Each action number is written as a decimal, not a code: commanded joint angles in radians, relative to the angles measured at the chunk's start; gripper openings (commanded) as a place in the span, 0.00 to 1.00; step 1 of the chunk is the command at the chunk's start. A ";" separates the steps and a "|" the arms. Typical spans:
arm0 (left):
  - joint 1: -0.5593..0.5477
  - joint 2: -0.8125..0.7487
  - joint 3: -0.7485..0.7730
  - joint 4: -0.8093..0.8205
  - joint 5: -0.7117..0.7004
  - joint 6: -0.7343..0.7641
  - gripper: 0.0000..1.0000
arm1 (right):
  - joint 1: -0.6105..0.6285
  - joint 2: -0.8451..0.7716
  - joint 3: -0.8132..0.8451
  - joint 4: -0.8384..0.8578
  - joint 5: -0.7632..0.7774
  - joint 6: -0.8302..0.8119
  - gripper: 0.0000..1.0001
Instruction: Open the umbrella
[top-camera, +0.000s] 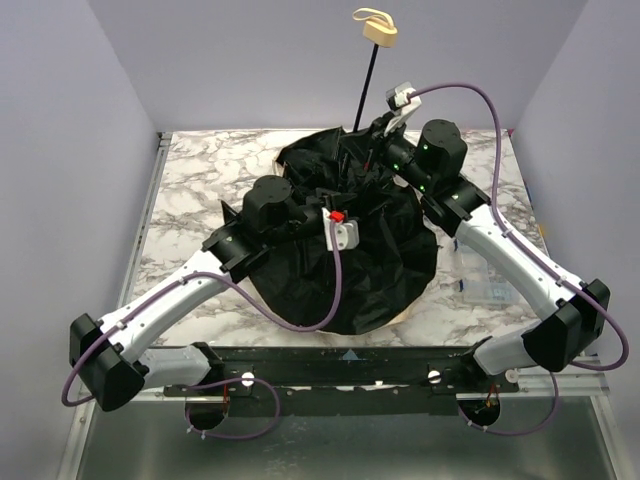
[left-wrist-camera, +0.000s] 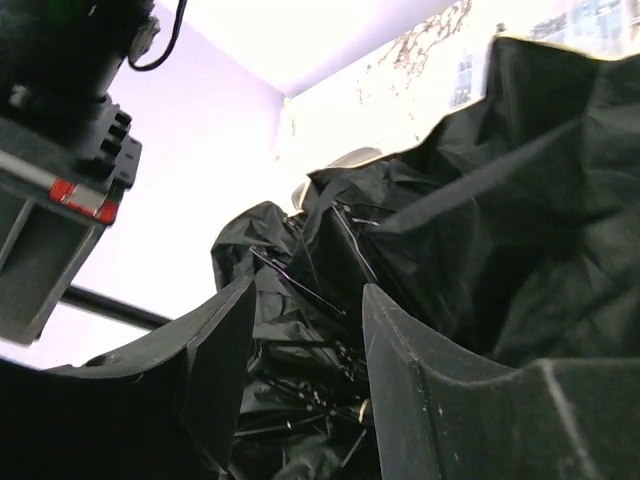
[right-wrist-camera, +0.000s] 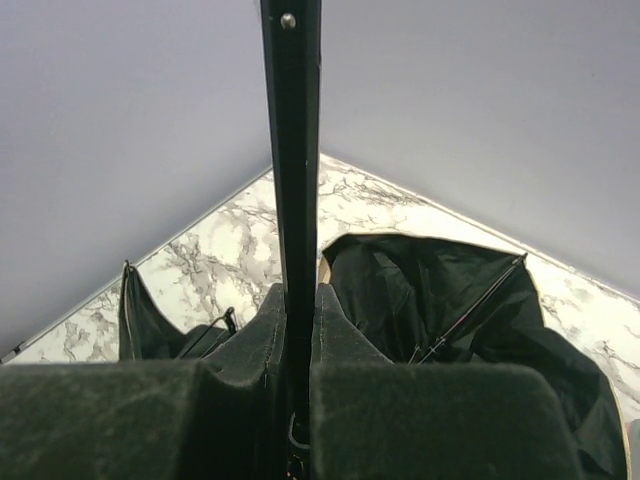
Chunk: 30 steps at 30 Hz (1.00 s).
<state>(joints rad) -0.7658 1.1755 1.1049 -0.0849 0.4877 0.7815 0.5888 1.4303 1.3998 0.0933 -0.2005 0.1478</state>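
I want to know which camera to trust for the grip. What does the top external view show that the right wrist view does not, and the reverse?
Only the top external view shows the small beige handle knob, the whole round outline of the black-lined umbrella canopy, and the left arm. Only the right wrist view shows plainly that the right gripper is shut on the slim black shaft, and a small pale rivet there. Both show shaft, canopy and the white marble table.
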 joint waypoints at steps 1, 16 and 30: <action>-0.056 0.094 0.038 0.080 -0.166 0.034 0.46 | 0.030 -0.029 0.009 0.086 0.103 -0.022 0.00; -0.082 0.207 0.101 -0.055 -0.017 -0.040 0.57 | 0.049 -0.036 0.039 0.091 0.074 -0.002 0.00; 0.244 0.052 0.212 0.002 0.087 -0.665 0.58 | 0.047 -0.072 0.004 0.122 0.005 -0.018 0.00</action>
<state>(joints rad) -0.5518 1.2228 1.2907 -0.0723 0.6369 0.2379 0.6296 1.4059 1.3994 0.1131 -0.1482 0.1299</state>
